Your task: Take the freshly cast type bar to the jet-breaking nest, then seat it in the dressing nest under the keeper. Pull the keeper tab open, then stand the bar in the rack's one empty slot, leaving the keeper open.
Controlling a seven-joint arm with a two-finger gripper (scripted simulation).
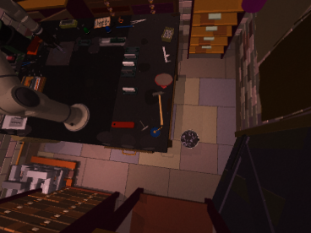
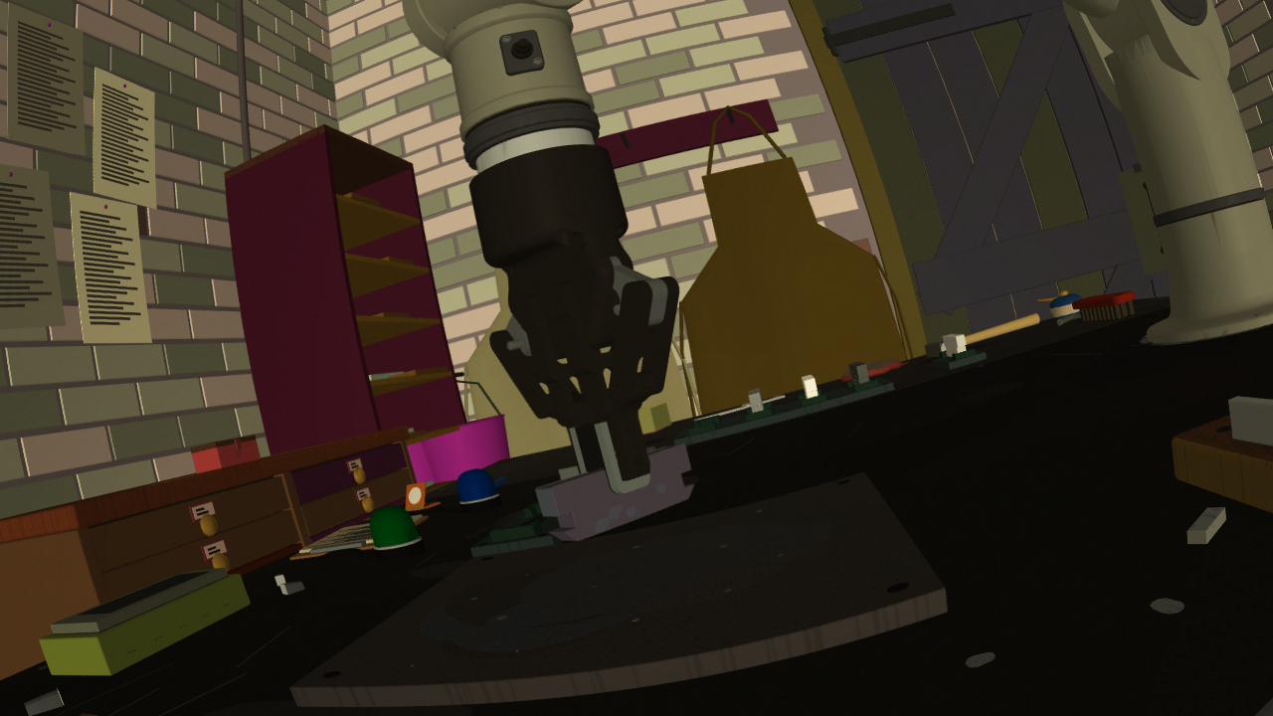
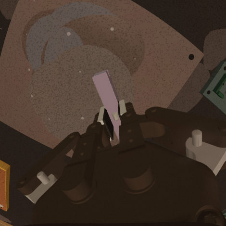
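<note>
My gripper (image 2: 614, 467) (image 3: 112, 113) hangs just above a dark square plate (image 2: 659, 579) (image 3: 101, 65) on the black bench. A pale lilac type bar (image 2: 614, 500) (image 3: 108, 96) is held on edge in the fingers, raised a little off the plate. A green nest (image 3: 216, 84) (image 2: 512, 534) sits on the bench beside the plate. Further back a row of green fixtures with small pale bars (image 2: 806, 392) (image 1: 129, 69) runs across the bench. My gripper is closed and holds the type bar.
The robot's pale base column (image 2: 1202, 178) stands at the bench's right. A hammer (image 1: 160, 110) and a red brush (image 1: 122, 124) lie near the far edge. A green box (image 2: 133, 623), wooden drawers (image 2: 178, 534) and two dome caps (image 2: 394, 527) sit left.
</note>
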